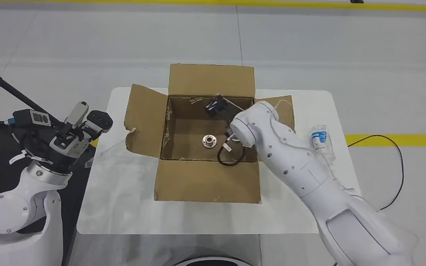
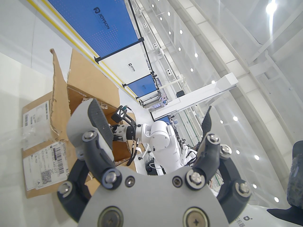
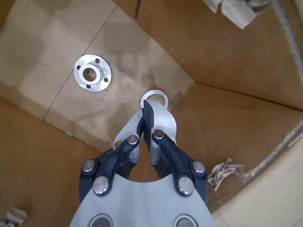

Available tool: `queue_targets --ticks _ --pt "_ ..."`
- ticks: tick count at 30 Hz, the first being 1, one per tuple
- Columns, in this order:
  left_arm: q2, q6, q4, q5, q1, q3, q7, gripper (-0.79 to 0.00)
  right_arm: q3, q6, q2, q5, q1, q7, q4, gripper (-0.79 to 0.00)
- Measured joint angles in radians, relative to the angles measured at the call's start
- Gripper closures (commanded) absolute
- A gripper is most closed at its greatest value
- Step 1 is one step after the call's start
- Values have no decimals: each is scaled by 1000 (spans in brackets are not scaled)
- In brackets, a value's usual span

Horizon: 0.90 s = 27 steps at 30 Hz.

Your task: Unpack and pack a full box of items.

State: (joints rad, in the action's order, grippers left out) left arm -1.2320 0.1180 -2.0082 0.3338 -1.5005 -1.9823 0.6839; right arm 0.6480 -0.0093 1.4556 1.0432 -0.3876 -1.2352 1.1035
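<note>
Right pincer (image 3: 144,109) pressed together at flat silver ring (image 3: 154,92), four-holed metal flange (image 3: 104,70) nearby

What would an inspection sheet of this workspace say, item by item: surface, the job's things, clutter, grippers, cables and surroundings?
Surface: white table, carrying the open cardboard box.
Job's things: metal flange lies flat on the box floor; small metal ring sits below the right gripper's tips.
Clutter: clear packet on the table beside the box; torn paper scraps at the box edge.
Grippers: right gripper inside the box, shut above the small metal ring; left gripper open, outside the box.
Cables: black cable on the floor; second cable loops at the right wrist.
Surroundings: grey floor with a yellow line.
</note>
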Motion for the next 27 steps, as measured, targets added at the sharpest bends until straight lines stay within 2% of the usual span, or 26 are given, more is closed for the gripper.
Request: queue_targets --ticks 18,27 --pt "0 0 0 0 0 0 0 -785 -47 0 86 -32 51 132 -284 0" --pt "0 0 0 0 0 0 0 -785 -47 -25 117 -61 63 167 -358 0"
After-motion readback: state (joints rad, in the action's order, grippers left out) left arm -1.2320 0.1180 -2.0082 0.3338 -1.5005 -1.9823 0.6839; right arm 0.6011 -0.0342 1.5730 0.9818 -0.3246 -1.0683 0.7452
